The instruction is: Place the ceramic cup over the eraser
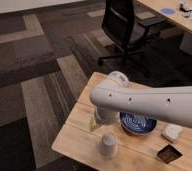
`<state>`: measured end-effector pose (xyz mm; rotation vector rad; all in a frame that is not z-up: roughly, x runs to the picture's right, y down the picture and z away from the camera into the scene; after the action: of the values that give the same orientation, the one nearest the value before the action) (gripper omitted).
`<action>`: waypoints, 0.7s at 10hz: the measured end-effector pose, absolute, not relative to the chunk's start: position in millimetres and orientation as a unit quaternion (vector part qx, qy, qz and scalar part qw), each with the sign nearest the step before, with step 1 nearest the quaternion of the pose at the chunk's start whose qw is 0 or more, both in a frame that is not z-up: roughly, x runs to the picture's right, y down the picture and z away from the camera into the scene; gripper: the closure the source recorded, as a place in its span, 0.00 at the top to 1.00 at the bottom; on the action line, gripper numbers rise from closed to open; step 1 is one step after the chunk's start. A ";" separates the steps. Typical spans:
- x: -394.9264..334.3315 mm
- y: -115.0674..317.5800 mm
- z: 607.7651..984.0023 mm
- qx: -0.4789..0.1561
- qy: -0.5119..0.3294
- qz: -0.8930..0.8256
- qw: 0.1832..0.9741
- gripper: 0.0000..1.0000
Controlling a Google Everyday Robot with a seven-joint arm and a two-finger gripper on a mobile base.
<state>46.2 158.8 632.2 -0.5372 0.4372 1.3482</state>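
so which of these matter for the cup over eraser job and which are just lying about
For the job: ceramic cup, near the front edge of the table; eraser, front right corner; gripper, well above the table, just up and left of the cup.
Just lying about: blue bowl; pale lump beside it; office chair behind the table.

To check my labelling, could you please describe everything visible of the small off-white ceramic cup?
The small off-white tapered ceramic cup is plain and handleless, standing alone near the front edge of the light wooden table, nothing touching it. The dark-blue ringed bowl sits behind-right; the robot's hand hangs just above-left, apart.
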 end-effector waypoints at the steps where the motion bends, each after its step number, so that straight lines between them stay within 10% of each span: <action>1: 50.1 165.2 629.6 -0.241 0.205 0.605 0.730 0.65; 7: 74.6 208.7 621.2 -0.242 0.225 0.568 0.754 0.65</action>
<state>74.6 208.7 621.2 -0.5270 0.4901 1.2396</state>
